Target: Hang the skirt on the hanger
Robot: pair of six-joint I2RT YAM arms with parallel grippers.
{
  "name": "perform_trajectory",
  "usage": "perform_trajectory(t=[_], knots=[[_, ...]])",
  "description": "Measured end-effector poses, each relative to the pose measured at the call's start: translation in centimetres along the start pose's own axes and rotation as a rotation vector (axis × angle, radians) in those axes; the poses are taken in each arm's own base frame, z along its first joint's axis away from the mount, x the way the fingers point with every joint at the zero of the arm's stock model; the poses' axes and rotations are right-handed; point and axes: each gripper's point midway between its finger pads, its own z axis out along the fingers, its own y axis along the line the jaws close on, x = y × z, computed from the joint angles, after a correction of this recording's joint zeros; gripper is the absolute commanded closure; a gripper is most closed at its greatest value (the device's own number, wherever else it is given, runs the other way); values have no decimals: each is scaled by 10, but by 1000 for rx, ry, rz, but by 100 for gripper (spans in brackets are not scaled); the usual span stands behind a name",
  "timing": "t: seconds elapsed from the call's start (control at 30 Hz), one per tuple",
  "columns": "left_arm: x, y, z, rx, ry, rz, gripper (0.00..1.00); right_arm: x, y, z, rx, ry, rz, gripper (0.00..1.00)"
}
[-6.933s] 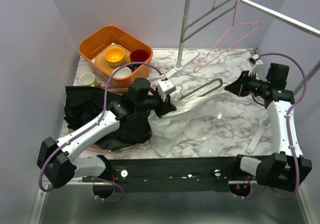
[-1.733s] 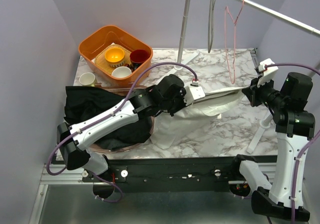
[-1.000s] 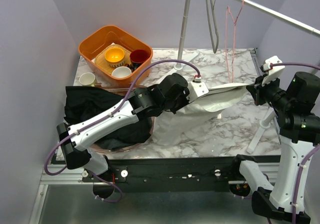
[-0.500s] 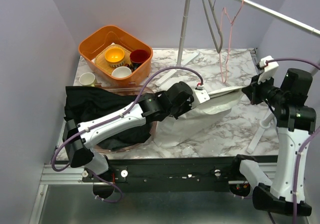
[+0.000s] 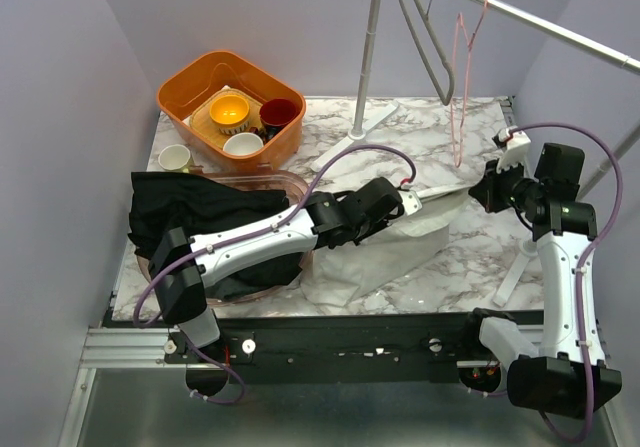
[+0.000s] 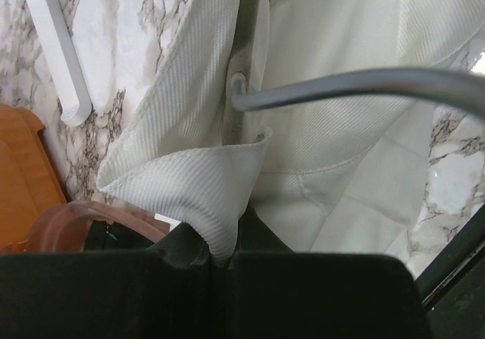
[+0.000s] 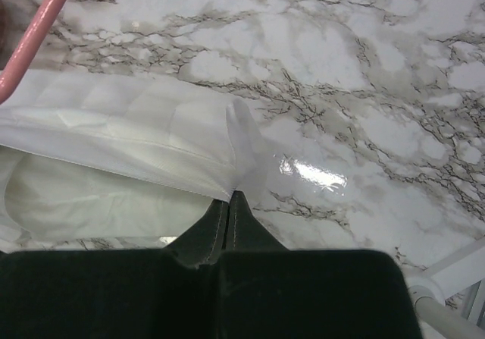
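Left wrist view: in the left gripper (image 6: 218, 254), pinched tight, a waistband fold of the white skirt (image 6: 333, 142), with the grey hanger (image 6: 364, 83) poking in just beyond. Right gripper (image 7: 229, 202) nipping the other corner, cloth taut over the table (image 7: 364, 66). Looks mid-threading; next calls for sliding the waistband along that wire.
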Motion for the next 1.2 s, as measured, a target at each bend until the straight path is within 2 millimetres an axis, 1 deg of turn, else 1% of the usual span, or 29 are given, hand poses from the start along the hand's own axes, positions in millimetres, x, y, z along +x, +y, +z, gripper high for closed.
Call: perform_trajectory(t=[0.13, 0.27, 0.4, 0.5, 0.57, 0.63, 0.7, 0.8, 0.97, 1.03, 1.13, 1.2], knots=[[-4, 0, 4, -25, -16, -5, 100, -7, -8, 1, 41, -23, 9, 99], [-8, -4, 9, -34, -48, -9, 100, -7, -16, 1, 52, -23, 54, 99], [-10, -5, 5, -49, -66, -4, 100, -10, -15, 0, 46, -31, 59, 99], [-10, -5, -3, -70, -73, 6, 100, -20, -3, -7, -21, -57, 49, 100], [-11, -5, -10, -77, -79, 13, 100, -30, 10, -13, -93, -87, 22, 99], [-9, -5, -12, -81, -73, 18, 100, -32, 21, -14, -139, -94, -3, 99], [-5, -7, -10, -83, -52, 25, 100, -31, 33, -13, -181, -89, -21, 99], [2, -13, 0, -76, -18, 24, 100, -22, 44, -7, -222, -68, -34, 99], [4, -27, 9, -31, -5, 13, 100, 11, 61, 10, -293, 8, -10, 100], [4, -33, 10, 2, -8, 10, 100, 17, 62, 12, -298, 20, -7, 99], [1, -41, 10, 46, -20, 3, 100, 15, 65, 7, -306, 1, -45, 99], [0, -48, 10, 92, -28, 0, 100, 11, 75, -8, -337, -22, -95, 99]])
